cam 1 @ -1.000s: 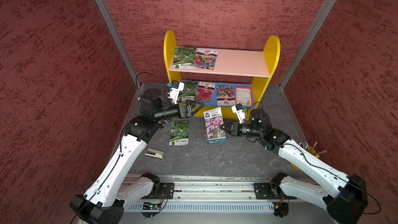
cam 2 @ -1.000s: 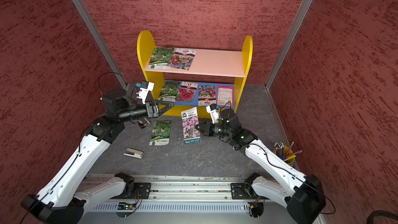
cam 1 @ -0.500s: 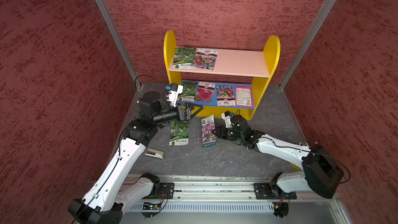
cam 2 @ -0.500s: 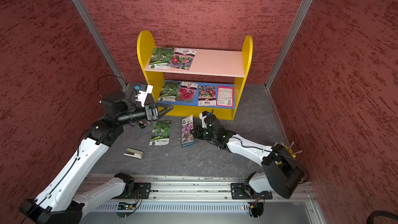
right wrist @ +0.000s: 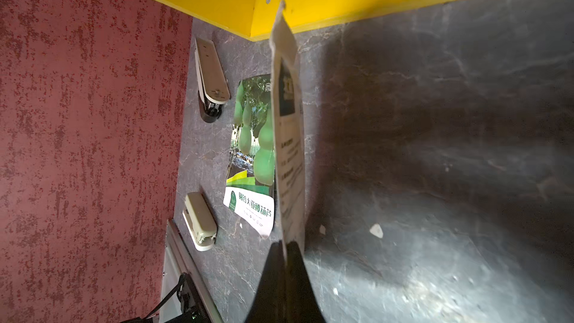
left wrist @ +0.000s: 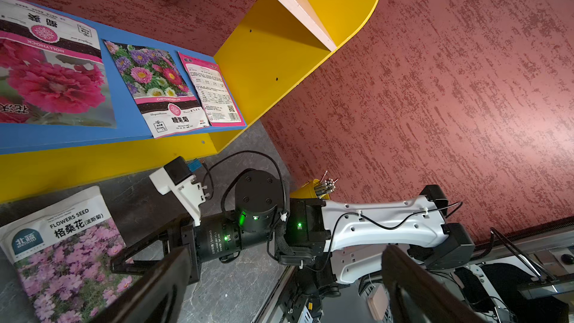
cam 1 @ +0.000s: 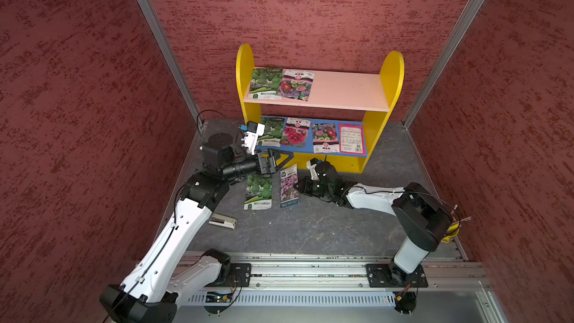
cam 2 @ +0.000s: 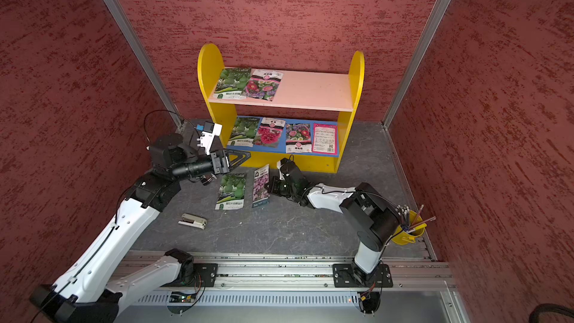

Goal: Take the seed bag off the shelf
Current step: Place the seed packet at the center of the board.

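In both top views the seed bag point(cam 1: 289, 185) point(cam 2: 261, 186) is pinched by its edge in the right gripper point(cam 1: 298, 186), off the shelf point(cam 1: 392, 69). The left gripper point(cam 1: 282, 158) is spread, apart from it. In the right wrist view the seed bag point(right wrist: 289, 138) is seen edge-on, straight ahead of the pressed-together jaws.

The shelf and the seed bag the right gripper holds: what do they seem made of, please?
The shelf: probably painted wood board, matte, flat cut edges. The seed bag: thin printed film or coated paper, curving edge-on in the right gripper.
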Controlling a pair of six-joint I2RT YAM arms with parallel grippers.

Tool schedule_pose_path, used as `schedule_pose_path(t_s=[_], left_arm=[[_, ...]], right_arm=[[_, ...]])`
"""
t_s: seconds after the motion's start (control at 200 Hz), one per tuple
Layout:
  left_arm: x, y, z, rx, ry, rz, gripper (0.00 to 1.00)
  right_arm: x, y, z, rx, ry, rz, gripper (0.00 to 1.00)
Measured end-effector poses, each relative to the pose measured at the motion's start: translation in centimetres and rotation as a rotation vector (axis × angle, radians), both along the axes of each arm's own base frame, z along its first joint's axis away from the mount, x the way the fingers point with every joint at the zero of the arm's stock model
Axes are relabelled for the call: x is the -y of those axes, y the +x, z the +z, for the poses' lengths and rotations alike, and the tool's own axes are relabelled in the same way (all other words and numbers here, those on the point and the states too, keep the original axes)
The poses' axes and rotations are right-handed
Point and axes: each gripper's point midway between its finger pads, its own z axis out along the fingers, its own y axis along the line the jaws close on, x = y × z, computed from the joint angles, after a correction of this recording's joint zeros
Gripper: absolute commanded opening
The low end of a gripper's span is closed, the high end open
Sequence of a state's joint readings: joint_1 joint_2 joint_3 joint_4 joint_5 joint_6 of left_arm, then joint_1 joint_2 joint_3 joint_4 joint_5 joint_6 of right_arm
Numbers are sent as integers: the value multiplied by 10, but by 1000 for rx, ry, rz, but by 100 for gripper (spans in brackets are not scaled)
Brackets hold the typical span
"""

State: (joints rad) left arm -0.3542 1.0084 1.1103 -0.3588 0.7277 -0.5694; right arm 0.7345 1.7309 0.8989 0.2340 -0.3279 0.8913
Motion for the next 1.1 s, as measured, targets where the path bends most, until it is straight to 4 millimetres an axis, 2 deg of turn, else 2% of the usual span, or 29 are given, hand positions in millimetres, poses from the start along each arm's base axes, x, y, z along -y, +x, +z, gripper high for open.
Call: schedule_pose_path(t_s=[0.145, 0.401, 0.621, 0.731, 0.837, 1.102], left_arm=[[1, 2, -1, 4, -3, 0, 100], [1, 2, -3, 3, -2, -2, 100], [2, 2, -3, 3, -2, -4, 100], [2, 2, -3, 3, -2, -4, 100], [2, 3, -4, 0, -1, -4, 100], [3, 4, -5, -6, 1, -5, 100]], right_arm=[[-3, 4, -4, -7, -11, -2, 0], [1, 4, -29, -54, -77, -7, 0], [-2, 9, -32, -51, -111, 4, 3], [-2, 10, -34, -47, -125, 6, 6], [1, 10, -39, -51, -146, 5, 15], [7, 7, -47, -58, -188, 5, 27]])
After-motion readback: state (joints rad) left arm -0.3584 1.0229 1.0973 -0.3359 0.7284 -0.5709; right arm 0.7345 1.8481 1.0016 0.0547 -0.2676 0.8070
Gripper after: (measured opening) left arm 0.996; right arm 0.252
